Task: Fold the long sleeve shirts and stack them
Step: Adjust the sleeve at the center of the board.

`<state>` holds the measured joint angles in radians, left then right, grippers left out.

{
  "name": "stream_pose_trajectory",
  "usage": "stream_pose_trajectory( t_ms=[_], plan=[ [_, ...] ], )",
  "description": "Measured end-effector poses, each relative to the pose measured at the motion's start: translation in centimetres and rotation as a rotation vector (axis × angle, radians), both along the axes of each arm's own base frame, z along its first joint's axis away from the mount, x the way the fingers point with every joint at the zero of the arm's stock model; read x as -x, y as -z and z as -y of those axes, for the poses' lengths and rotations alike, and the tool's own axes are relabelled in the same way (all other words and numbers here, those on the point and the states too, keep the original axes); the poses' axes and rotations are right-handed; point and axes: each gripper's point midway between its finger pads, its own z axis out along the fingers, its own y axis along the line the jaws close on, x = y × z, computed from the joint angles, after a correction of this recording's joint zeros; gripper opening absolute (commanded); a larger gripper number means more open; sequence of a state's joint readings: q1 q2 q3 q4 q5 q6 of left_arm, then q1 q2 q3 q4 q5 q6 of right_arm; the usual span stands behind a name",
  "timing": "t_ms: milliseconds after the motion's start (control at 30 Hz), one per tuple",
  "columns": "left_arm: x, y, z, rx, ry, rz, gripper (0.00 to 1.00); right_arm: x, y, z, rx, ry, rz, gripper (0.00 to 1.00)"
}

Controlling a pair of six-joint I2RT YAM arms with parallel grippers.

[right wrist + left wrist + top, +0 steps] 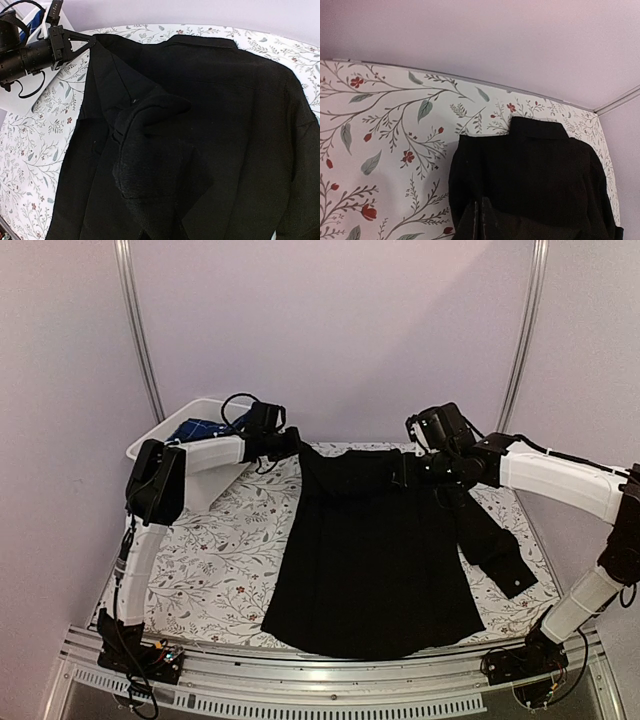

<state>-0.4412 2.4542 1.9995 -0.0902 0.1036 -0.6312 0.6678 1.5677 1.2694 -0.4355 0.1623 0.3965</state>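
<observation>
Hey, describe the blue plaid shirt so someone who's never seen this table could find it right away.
Start at the flowered tablecloth and go to its far left corner, where a white tub sits. The blue plaid shirt lies inside that tub, with only a patch showing above the rim. Unlike the black shirt spread across the cloth, it is checked blue.

One black shirt (370,560) spread back up on desk (215,560), collar at far edge, one sleeve (495,545) angling right. Blue plaid shirt (200,429) bunched in tub (145,445), far left.
</observation>
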Motion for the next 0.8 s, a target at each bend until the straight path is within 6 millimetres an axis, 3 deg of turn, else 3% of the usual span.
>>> stream_pose_trajectory(
  t_ms=[233,300,400,567,700,800],
  plan=[
    [0.2,-5.5,5.2,0.057,0.115,0.136,0.01,0.3,-0.5,3.0,0.08,0.102,0.023,0.0],
    [0.4,-6.3,7.5,0.092,0.168,0.172,0.18,0.5,0.2,3.9,0.114,0.137,0.012,0.0],
    [1.3,-5.2,10.6,0.122,0.244,0.175,0.44,1.0,1.8,5.9,0.171,0.201,-0.017,0.0],
    [3.8,-0.4,13.5,0.103,0.347,0.085,0.63,1.5,4.8,10.1,0.242,0.309,-0.087,0.0],
    [6.4,1.2,12.8,0.064,0.38,0.016,0.66,1.2,5.7,13.0,0.274,0.39,-0.11,0.0],
    [8.6,0.3,10.5,0.053,0.366,-0.025,0.63,0.7,5.6,14.5,0.283,0.433,-0.105,0.0]
  ],
)
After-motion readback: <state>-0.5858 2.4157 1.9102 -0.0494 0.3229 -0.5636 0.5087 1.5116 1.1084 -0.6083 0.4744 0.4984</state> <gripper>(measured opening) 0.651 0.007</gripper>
